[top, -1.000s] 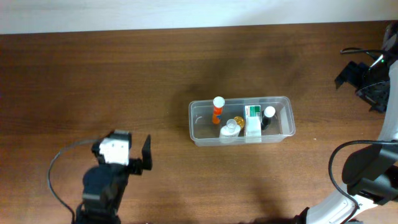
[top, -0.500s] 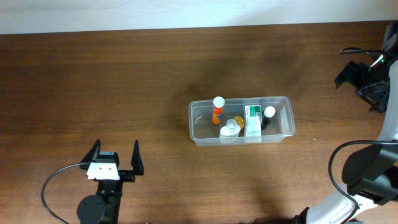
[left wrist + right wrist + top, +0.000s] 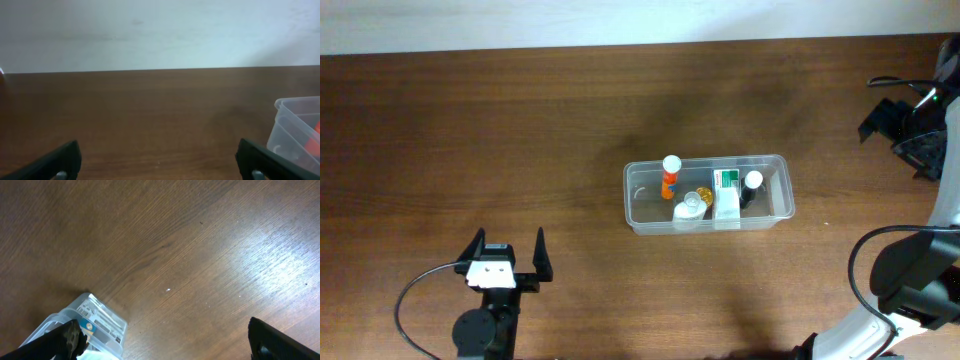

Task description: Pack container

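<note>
1. Right of the table's middle, the container sits flat on the brown wood. Its long sides run left to right and its rim faces up.
2. Inside it, an orange bottle with a white cap is by the far wall and a white bottle is against the near wall. A green-and-white box sits just beside them, and a dark bottle with a white cap is toward the right end. The tub's left end shows only its floor.
3. On every side of the tub lies open table, with nothing touching the walls. The widest stretches run leftward and back to the pale wall along the far edge.
4. At the near left, well apart from the container, the left gripper points away from the near edge with its fingers spread wide, grasping nothing. Its own camera shows only wood between the fingers, with the tub's corner at the right border.
5. Beside that arm, a thin cable loops over the wood on its left.
6. At the far right edge, also well apart from the tub, the right gripper hangs released and empty. Its wrist view looks down on wood grain, with the container's labelled corner low on the left.
7. Near the right front corner, the right arm's dark hose curves above the table.
</note>
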